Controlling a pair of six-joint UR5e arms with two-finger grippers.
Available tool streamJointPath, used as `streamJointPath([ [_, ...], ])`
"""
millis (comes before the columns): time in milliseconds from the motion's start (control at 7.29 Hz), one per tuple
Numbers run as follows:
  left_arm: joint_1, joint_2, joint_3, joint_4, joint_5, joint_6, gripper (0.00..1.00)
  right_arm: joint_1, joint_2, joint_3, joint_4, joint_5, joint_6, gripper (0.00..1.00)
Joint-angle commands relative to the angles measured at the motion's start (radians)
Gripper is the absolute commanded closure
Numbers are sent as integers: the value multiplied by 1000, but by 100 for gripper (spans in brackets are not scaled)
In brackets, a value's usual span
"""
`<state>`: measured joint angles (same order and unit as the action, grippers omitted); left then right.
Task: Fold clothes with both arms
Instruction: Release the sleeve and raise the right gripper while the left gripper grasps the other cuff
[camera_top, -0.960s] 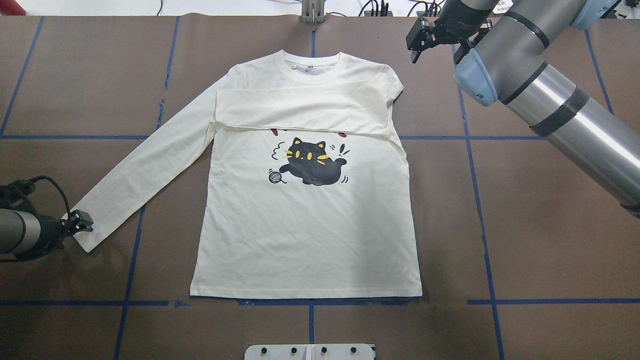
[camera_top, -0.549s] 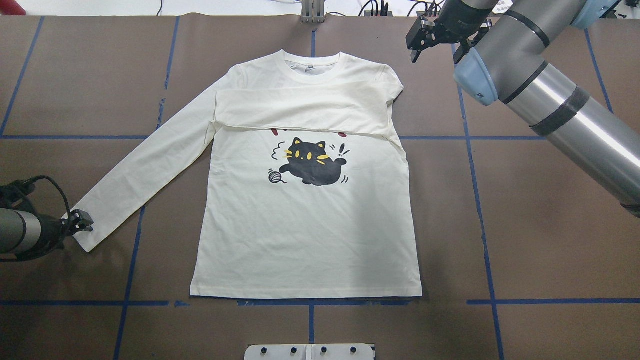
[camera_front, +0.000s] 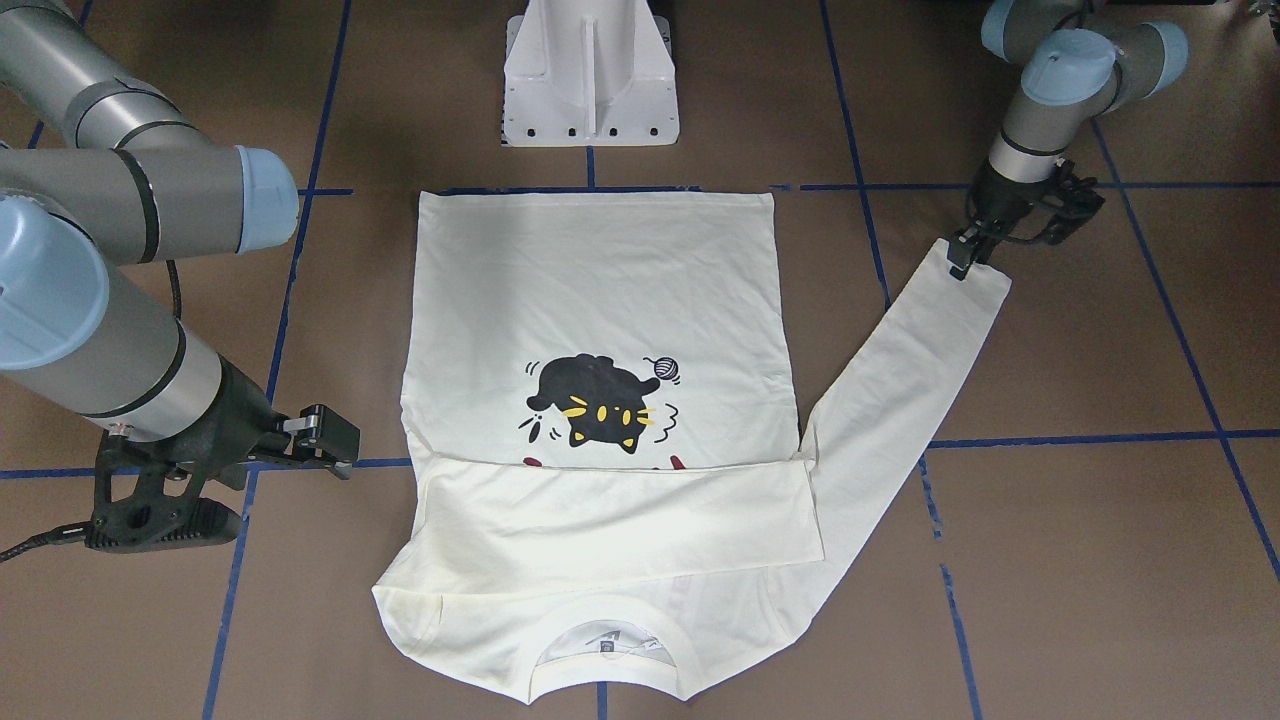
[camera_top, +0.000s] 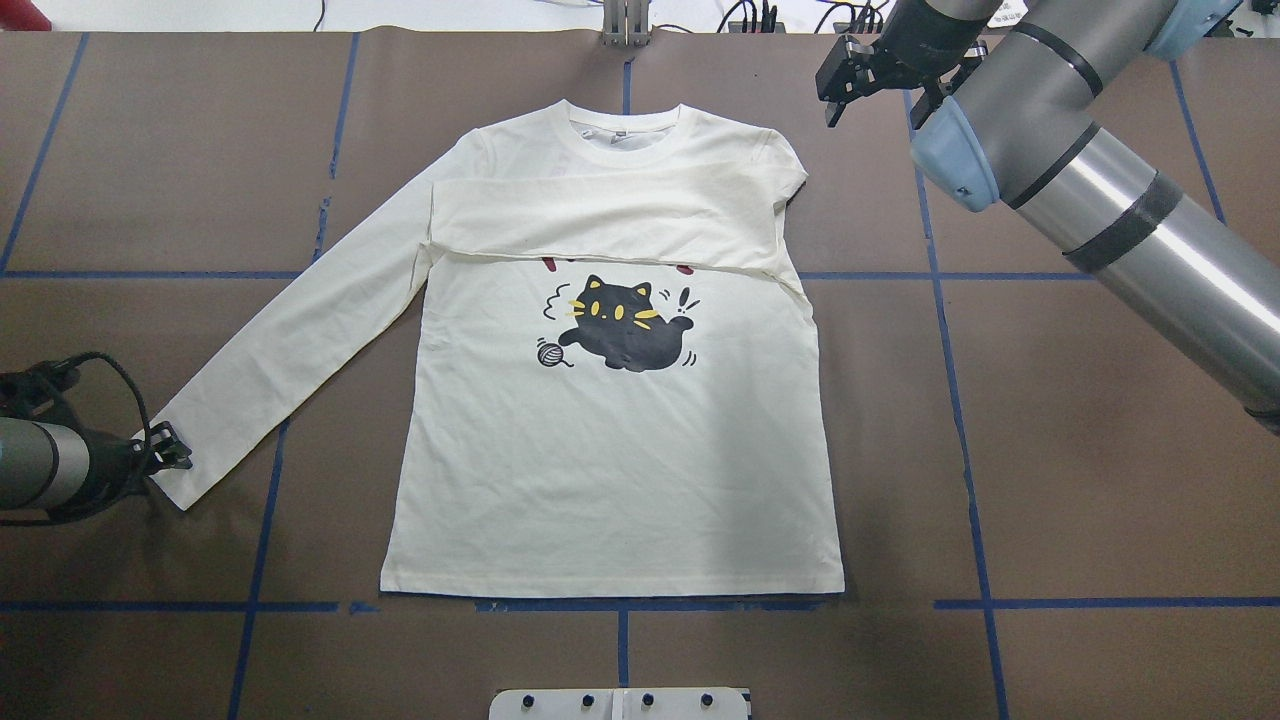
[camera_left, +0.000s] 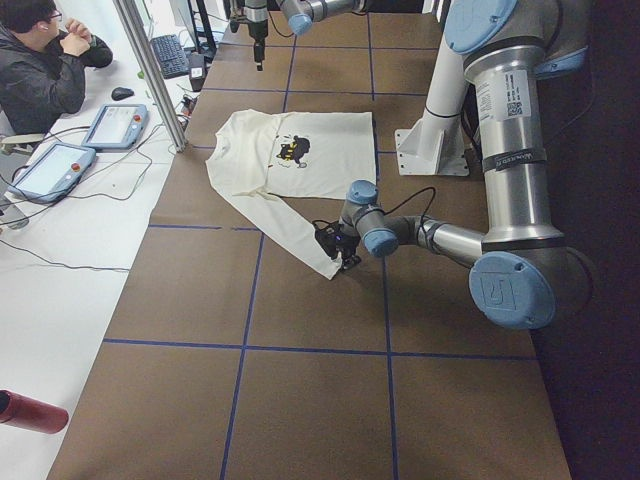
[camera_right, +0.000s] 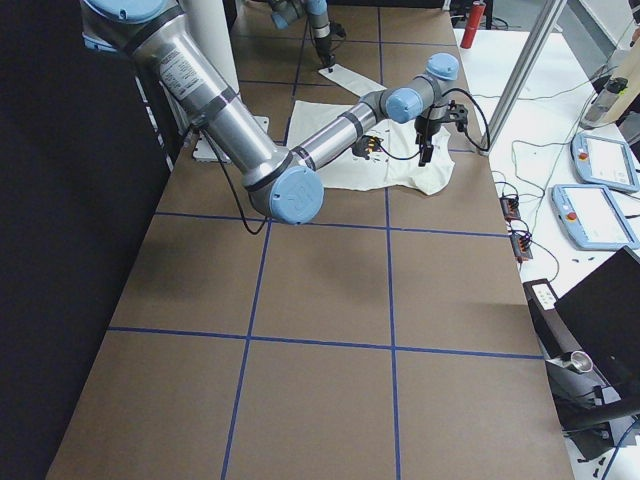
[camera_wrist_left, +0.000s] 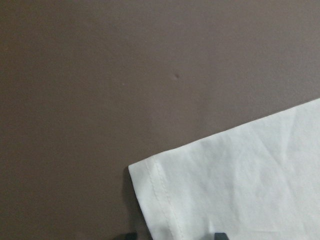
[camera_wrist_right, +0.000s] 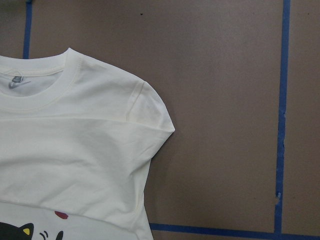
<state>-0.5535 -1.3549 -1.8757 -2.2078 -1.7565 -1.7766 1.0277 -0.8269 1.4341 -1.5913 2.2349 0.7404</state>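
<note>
Cream cat-print T-shirt (camera_top: 610, 470) lies flat on the table (camera_top: 1050, 450), a folded sleeve (camera_top: 600, 225) hiding most red lettering (camera_top: 548, 264). Left gripper (camera_top: 168, 452) fingertips (camera_wrist_left: 217, 236), barely in frame, stand apart over the outstretched cuff (camera_wrist_left: 150, 190). Right gripper (camera_front: 340, 445) hovers, jaws apart, beside the shoulder (camera_top: 780, 160).

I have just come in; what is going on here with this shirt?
The robot is folding a cream T-shirt on the table. One sleeve already lies folded across it. The left gripper is at the cuff of the outstretched sleeve, jaws apparently apart. The right gripper hangs open near one shoulder.
</note>
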Motion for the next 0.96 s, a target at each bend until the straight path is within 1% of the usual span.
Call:
streamJointPath([
  [0,-2,-12,-16,28,-1,2,100,0,-1,-1,1,0,-3,0],
  [411,-3,-21,-48,48,-8,9,100,2,-3,-1,1,5,-4,0],
  [549,-6,-26,-69,77,-11,12,100,8,-8,0,1,6,-4,0],
  [686,-26,-64,-77,123,-8,63,100,14,-44,26,2,6,-4,0],
  [823,-81,-110,-69,131,-8,125,100,20,-98,72,2,6,-4,0],
])
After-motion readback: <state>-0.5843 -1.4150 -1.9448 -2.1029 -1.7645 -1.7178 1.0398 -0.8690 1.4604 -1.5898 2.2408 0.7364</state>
